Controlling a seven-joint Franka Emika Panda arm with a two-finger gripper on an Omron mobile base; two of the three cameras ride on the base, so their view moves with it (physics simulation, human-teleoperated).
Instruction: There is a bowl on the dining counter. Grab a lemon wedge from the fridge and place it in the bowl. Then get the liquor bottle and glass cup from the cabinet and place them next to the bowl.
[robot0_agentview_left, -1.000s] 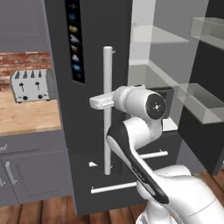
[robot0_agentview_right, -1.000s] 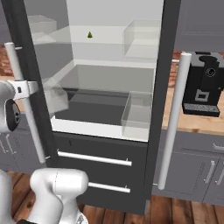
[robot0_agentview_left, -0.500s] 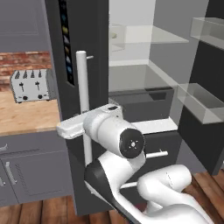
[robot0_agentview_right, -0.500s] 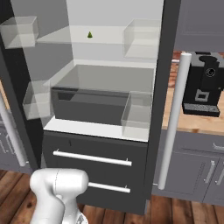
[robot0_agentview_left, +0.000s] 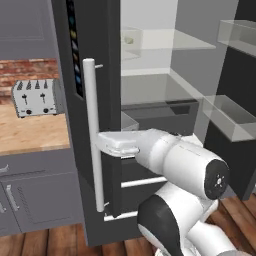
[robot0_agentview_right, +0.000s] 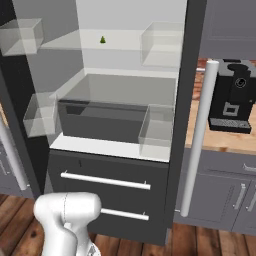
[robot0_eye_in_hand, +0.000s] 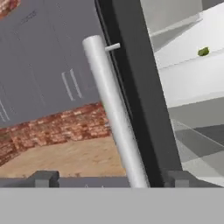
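The fridge stands with its left door (robot0_agentview_left: 100, 75) swung wide. A small green lemon wedge (robot0_agentview_right: 102, 39) lies on the upper white shelf, and the hand view catches it at the far right (robot0_eye_in_hand: 202, 52). My gripper (robot0_agentview_left: 102, 143) is at the door's long grey handle (robot0_agentview_left: 92, 135), about two thirds of the way down. In the hand view the handle (robot0_eye_in_hand: 114, 118) runs up between my two fingertips (robot0_eye_in_hand: 43, 178), which stand far apart, so the gripper (robot0_eye_in_hand: 111, 179) is open around the bar and holds nothing.
A toaster (robot0_agentview_left: 35, 97) sits on the wooden counter left of the fridge. A black coffee machine (robot0_agentview_right: 235, 95) stands on the counter to the right. The fridge's right door handle (robot0_agentview_right: 200, 140) is upright, with two drawers (robot0_agentview_right: 105, 180) below the shelves and clear bins (robot0_agentview_right: 157, 132) inside.
The left door has swung further open with my arm sweeping left. My gripper, shut on the handle before, has opened and let go of it.
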